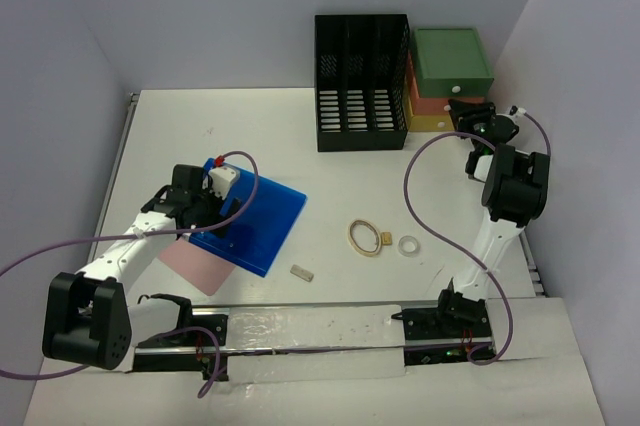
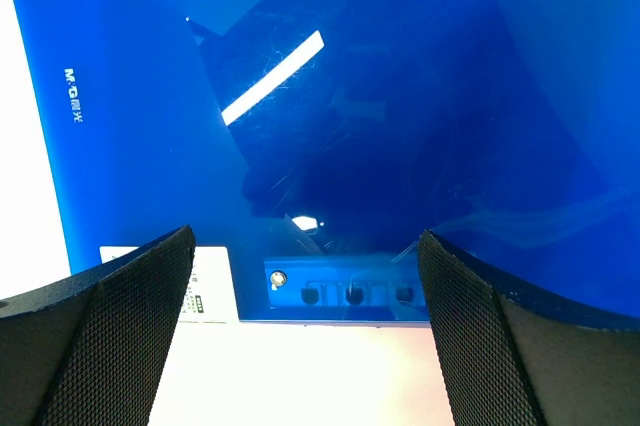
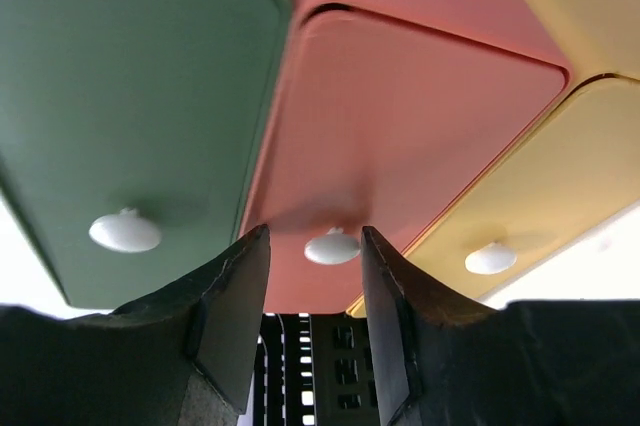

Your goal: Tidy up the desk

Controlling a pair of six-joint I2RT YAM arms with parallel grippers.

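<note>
The white desk [image 1: 350, 161] carries a blue folder [image 1: 250, 221] lying partly on a pink sheet [image 1: 195, 266]. My left gripper [image 1: 205, 216] hovers over the folder's near edge, open wide. In the left wrist view the folder [image 2: 400, 96] and the pink sheet [image 2: 320, 376] lie between the fingers [image 2: 130, 316], and nothing is gripped. My right gripper [image 1: 470, 111] is at the front of the drawer unit [image 1: 452, 58]. Its jaws [image 3: 315, 231] are open on either side of the white knob [image 3: 332, 247] of the orange drawer [image 3: 400, 126], with a gap to the left finger.
A black slotted file rack [image 1: 362, 81] stands left of the drawer unit. A tan tape ring [image 1: 365, 237], a small white ring [image 1: 409, 244] and a small beige block [image 1: 302, 271] lie mid-desk. Green [image 3: 130, 96] and yellow [image 3: 540, 176] drawers flank the orange one.
</note>
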